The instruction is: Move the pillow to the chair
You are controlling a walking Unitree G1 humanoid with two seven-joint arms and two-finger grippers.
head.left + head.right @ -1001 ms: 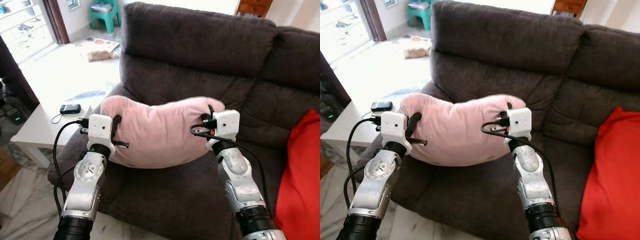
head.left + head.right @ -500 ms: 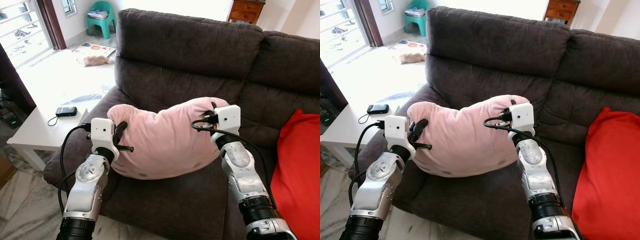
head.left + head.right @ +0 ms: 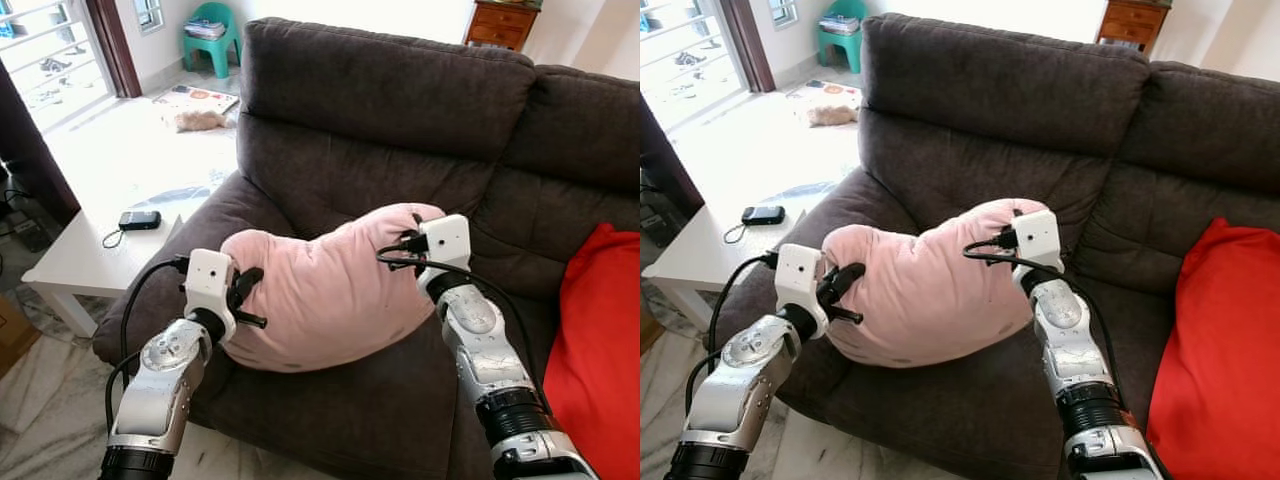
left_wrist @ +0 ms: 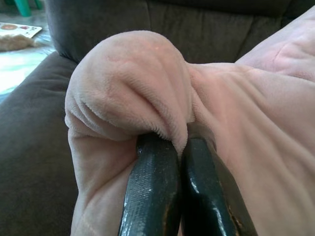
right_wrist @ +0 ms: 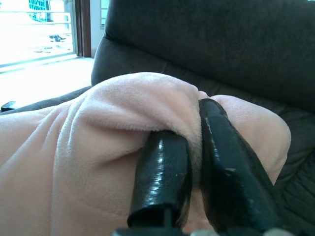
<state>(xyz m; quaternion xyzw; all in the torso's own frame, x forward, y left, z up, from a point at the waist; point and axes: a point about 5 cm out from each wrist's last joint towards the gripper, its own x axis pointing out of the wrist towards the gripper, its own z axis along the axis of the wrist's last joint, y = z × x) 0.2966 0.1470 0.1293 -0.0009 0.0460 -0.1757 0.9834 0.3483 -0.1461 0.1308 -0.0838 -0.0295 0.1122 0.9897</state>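
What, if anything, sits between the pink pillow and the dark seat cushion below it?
Nothing visible does. The pink pillow is pinched at its ends by the left hand and the right hand, low over the bare seat cushion. The red cushion lies off to the right.

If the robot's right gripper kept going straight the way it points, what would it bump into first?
The pink pillow it already pinches; the right gripper is buried in its plush. Beyond that probably comes the sofa's dark backrest.

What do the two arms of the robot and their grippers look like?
Both arms are silver metal with black cuffs near the bottom. Each wrist carries a white box with a looping black cable. The left gripper and right gripper each have two long, glossy black fingers.
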